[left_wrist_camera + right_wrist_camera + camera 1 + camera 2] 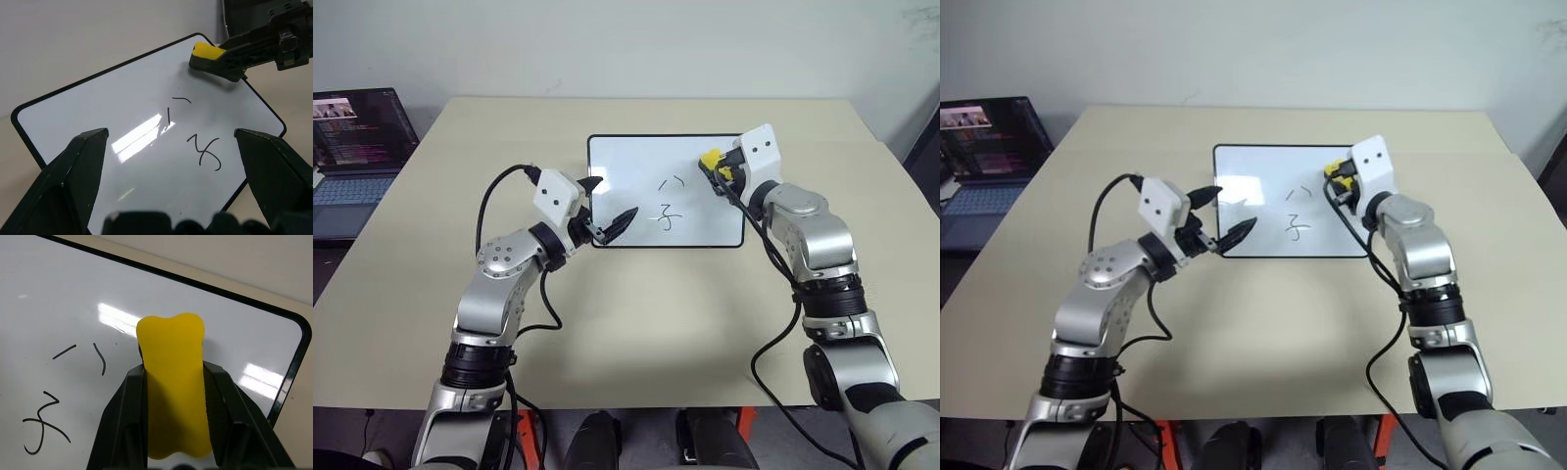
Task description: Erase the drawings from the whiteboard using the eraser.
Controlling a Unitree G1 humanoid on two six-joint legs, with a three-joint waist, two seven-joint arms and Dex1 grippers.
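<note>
We're holding our right pincer (713, 168) clamped on one eraser (709, 157) over one whiteboard (626, 196), left pincer (607, 206) spread wide at its edge; two drawings (668, 203) showing.

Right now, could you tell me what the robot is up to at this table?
It is set to wipe a whiteboard. The right gripper is shut on the yellow eraser and holds it over the board's far right part, beside the drawings, which are all unwiped. The left gripper is open at the board's near left edge; whether it touches the board is unclear. A laptop stands open off to the left.
</note>
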